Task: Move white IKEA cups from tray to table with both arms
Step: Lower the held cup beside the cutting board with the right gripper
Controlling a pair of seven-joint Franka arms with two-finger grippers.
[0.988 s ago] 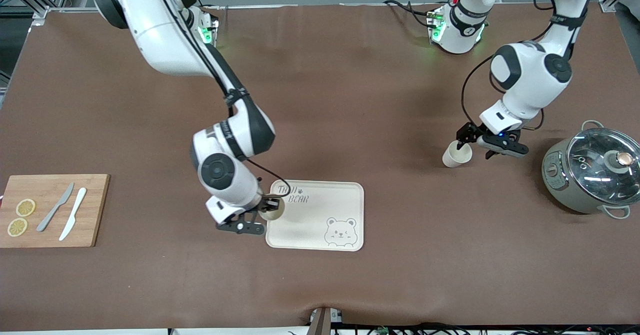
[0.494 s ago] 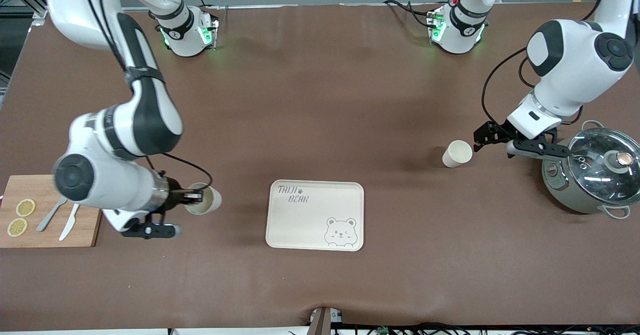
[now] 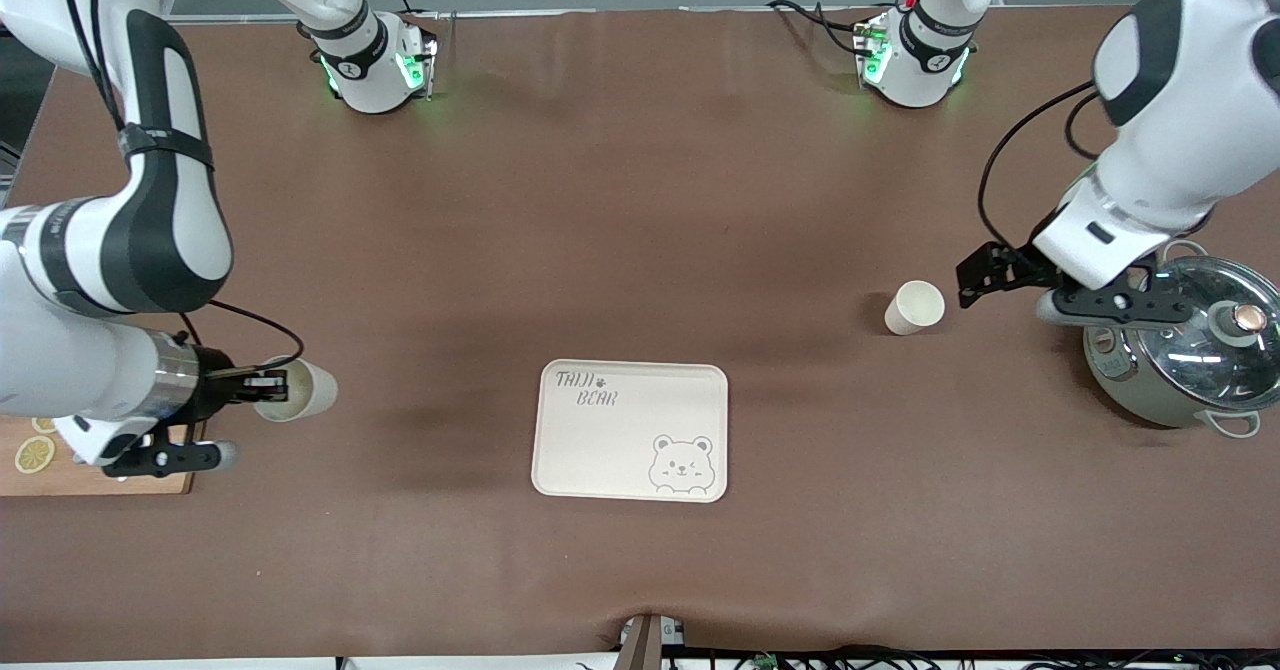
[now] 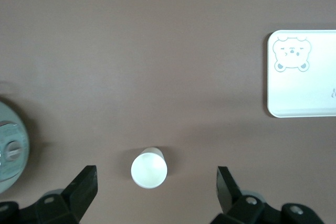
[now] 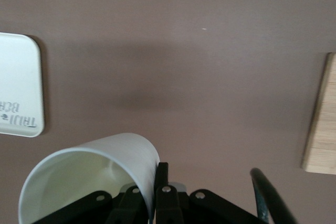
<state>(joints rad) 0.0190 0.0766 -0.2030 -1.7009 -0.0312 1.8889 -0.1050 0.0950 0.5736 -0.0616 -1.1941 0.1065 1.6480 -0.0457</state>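
One white cup (image 3: 914, 307) stands upright on the brown table between the bear tray (image 3: 630, 440) and the pot; it also shows in the left wrist view (image 4: 149, 167). My left gripper (image 3: 978, 277) is open and empty, raised just beside this cup toward the pot, not touching it; in the left wrist view (image 4: 155, 179) the cup shows between its spread fingers. My right gripper (image 3: 266, 387) is shut on the rim of the second white cup (image 3: 297, 391), held about upright over the table beside the cutting board. In the right wrist view the cup (image 5: 89, 177) sits in the gripper (image 5: 153, 182).
A grey pot with a glass lid (image 3: 1190, 350) stands at the left arm's end of the table, close under the left arm. A wooden cutting board (image 3: 110, 478) with lemon slices (image 3: 33, 453) lies at the right arm's end, partly hidden by the right arm.
My right gripper has carried its cup from the tray's edge toward the cutting board. My left gripper has drawn back toward the pot.
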